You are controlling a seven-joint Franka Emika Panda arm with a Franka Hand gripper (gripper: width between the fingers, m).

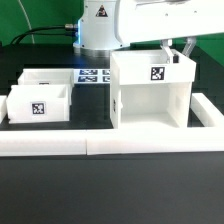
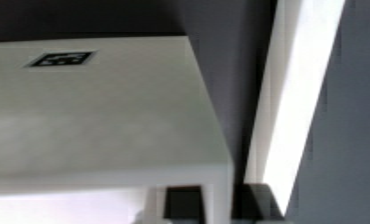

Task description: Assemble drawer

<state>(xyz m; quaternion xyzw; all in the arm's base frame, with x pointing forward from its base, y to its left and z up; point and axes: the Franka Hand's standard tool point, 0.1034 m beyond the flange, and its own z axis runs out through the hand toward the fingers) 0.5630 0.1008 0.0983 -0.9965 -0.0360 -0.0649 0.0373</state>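
In the exterior view, the drawer's one tall housing (image 1: 150,95) stands on the dark surface (image 1: 95,112), toward the exterior view's right. Two trays sit left of it, a front tray (image 1: 38,105) and a rear tray (image 1: 45,78). The claw (image 1: 176,52) hangs at the housing's top rear corner.

In the wrist view, one tag (image 2: 61,59) shows on the housing's white side wall. Two dark fingers (image 2: 185,205) flank a pale edge, and they grip it.

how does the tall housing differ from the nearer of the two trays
The housing is much taller than the nearer tray, which sits low. The housing is open at its front, the nearer tray at its top. Both are white with a black-and-white square tag.
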